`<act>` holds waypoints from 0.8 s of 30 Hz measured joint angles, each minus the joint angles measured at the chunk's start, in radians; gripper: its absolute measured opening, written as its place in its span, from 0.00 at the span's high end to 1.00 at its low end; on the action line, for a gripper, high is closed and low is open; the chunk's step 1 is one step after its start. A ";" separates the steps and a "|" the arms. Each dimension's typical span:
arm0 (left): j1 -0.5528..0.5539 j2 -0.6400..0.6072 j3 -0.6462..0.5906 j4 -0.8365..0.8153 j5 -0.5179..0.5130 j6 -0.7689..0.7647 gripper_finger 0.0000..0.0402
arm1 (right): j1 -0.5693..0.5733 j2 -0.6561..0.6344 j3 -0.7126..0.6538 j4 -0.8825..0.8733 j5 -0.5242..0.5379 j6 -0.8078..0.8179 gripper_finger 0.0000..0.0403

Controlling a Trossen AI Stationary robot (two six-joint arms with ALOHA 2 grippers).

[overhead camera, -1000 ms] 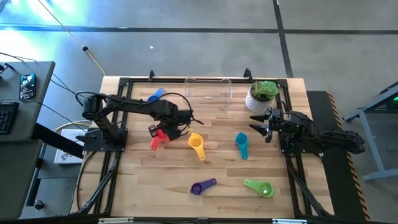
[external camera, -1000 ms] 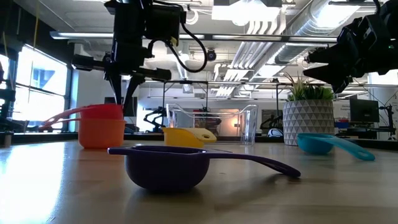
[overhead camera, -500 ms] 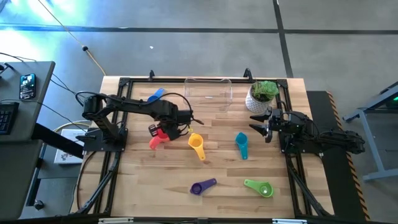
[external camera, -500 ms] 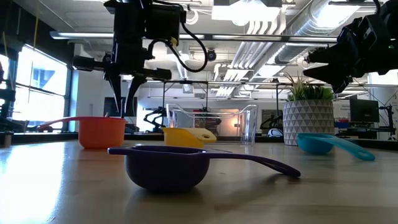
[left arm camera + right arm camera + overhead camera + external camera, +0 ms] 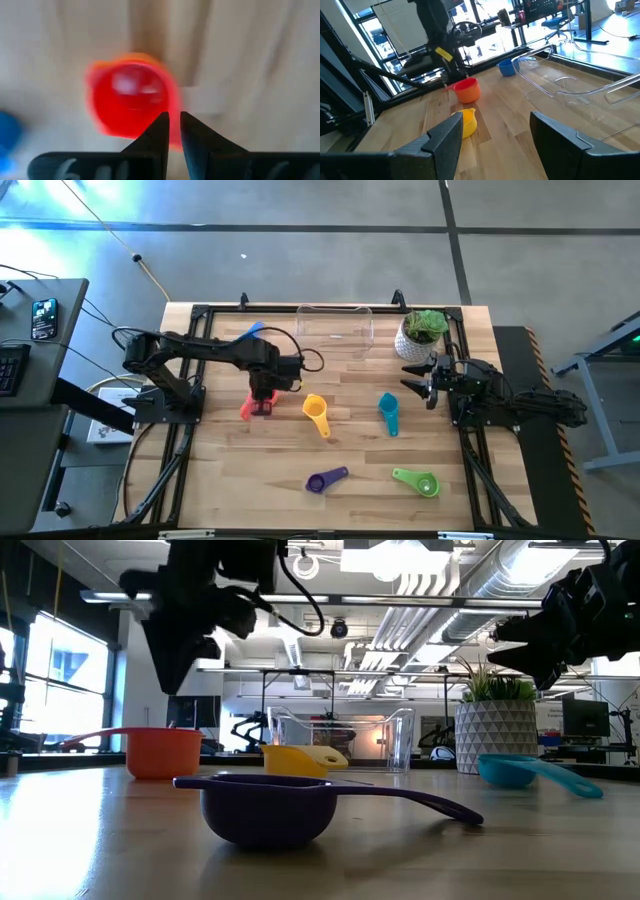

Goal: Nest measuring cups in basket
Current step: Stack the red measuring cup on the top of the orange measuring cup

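A red measuring cup (image 5: pixel 131 95) sits nested in an orange one (image 5: pixel 163 752) on the table's left half (image 5: pixel 256 406). My left gripper (image 5: pixel 172 122) hangs just above them, pointing down, with only a narrow gap between its fingertips and nothing in it. Yellow (image 5: pixel 316 413), teal (image 5: pixel 388 412), purple (image 5: pixel 325 480) and green (image 5: pixel 418 481) cups lie loose on the wood, and a blue one (image 5: pixel 250 332) lies at the far left. The clear basket (image 5: pixel 335 330) stands at the far edge. My right gripper (image 5: pixel 495 150) waits open at the right (image 5: pixel 420 376).
A white pot with a green plant (image 5: pixel 422 335) stands at the far right, beside the basket and just beyond my right gripper. Black frame rails (image 5: pixel 190 430) run along the table's left and right sides.
My left gripper has set the red cup down into the orange cup and let go of it. It has then risen clear of the pair and rolled about its downward-pointing axis. The red cup now rests inside the orange one, its handle sticking out to the left.
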 joint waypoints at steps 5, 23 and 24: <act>-0.060 -0.014 0.000 0.018 0.051 -0.233 0.91 | 0.000 0.004 0.000 0.000 0.000 0.000 0.45; -0.251 -0.010 -0.103 0.212 -0.068 -0.771 0.91 | 0.000 0.004 0.000 0.000 0.000 0.000 0.45; -0.257 -0.010 -0.125 0.237 -0.068 -0.789 0.91 | 0.000 0.004 0.000 0.000 0.000 0.000 0.45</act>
